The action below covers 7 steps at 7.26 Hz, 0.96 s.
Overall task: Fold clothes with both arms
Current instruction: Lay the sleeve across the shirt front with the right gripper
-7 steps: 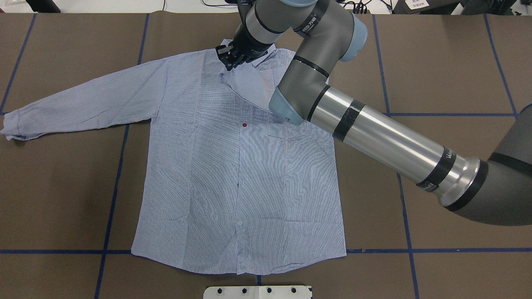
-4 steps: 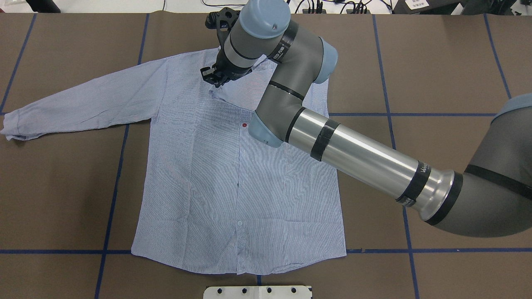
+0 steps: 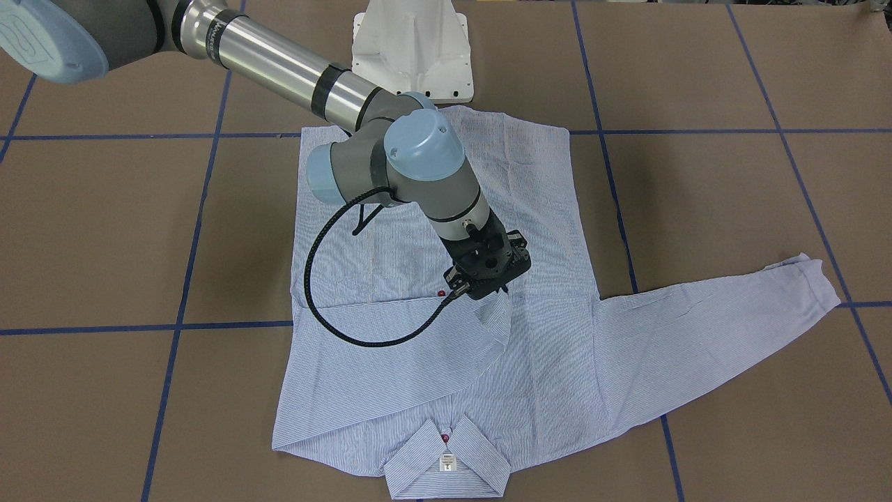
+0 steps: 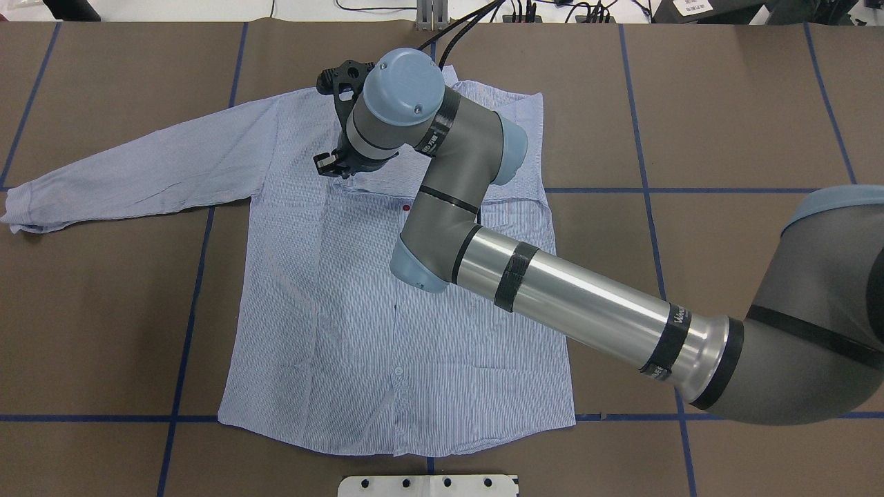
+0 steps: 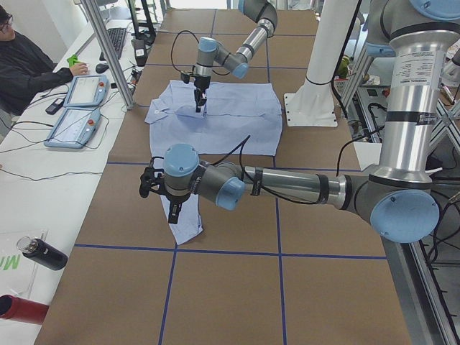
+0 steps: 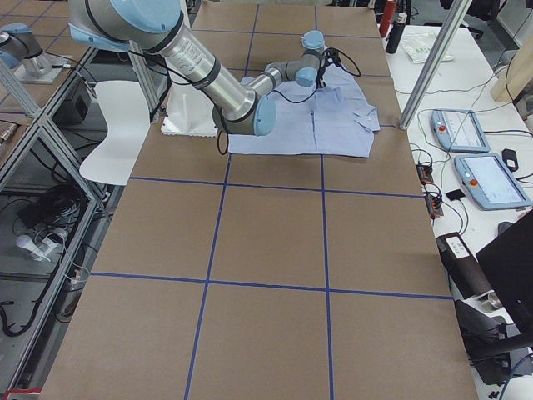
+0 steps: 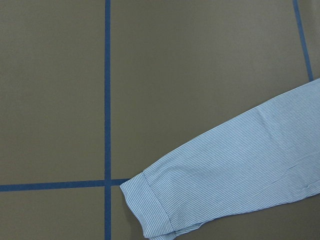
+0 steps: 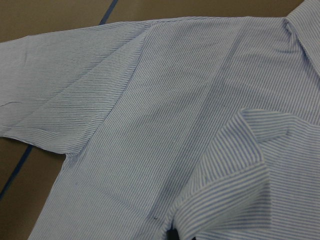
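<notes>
The striped blue-and-white shirt (image 4: 387, 310) lies front up on the brown table, collar (image 3: 446, 453) at the far side from the robot. My right gripper (image 4: 330, 166) hovers over the chest, shut on the end of the right sleeve (image 3: 496, 310), which is folded across the body. The right wrist view shows that pinched cuff (image 8: 250, 145) lifted above the shirt front. The left sleeve stretches out flat, its cuff (image 7: 150, 210) on the table. My left gripper (image 5: 172, 208) hangs just above that cuff; I cannot tell whether it is open or shut.
The white pedestal (image 3: 411, 49) stands at the robot's side of the table by the shirt hem. Blue tape lines (image 4: 200, 276) grid the tabletop. A seated person (image 5: 29, 65) and teach pendants (image 5: 75, 108) are at a side desk, with bottles (image 5: 43, 253) nearer.
My right gripper has carried the sleeve end away from the collar, leftward and toward the robot across the chest. The outstretched left sleeve has not moved.
</notes>
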{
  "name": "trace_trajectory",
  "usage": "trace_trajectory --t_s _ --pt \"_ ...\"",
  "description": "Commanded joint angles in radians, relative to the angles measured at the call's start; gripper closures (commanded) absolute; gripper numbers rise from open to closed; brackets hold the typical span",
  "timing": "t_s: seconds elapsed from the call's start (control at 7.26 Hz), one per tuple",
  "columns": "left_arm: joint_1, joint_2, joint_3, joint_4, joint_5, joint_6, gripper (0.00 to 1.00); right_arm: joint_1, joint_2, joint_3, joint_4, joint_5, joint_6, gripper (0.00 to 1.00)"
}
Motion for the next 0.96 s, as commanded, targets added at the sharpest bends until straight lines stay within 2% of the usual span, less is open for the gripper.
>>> trace_trajectory --t_s 0.0,0.14,0.55,0.83 --pt "0.001 0.0 -0.003 -0.005 -0.001 -0.022 0.01 -0.025 0.008 0.0 0.001 -0.059 0.003 0.12" --pt "0.0 0.0 -0.003 -0.006 -0.001 -0.024 0.01 -0.03 0.015 -0.002 -0.002 -0.06 0.003 0.03" --pt "0.001 0.0 -0.003 -0.011 -0.001 -0.037 0.01 -0.032 0.025 0.0 -0.022 -0.06 0.046 0.02" --pt "0.001 -0.001 -0.003 -0.012 -0.001 -0.041 0.01 -0.032 0.02 -0.04 -0.025 -0.118 0.043 0.02"
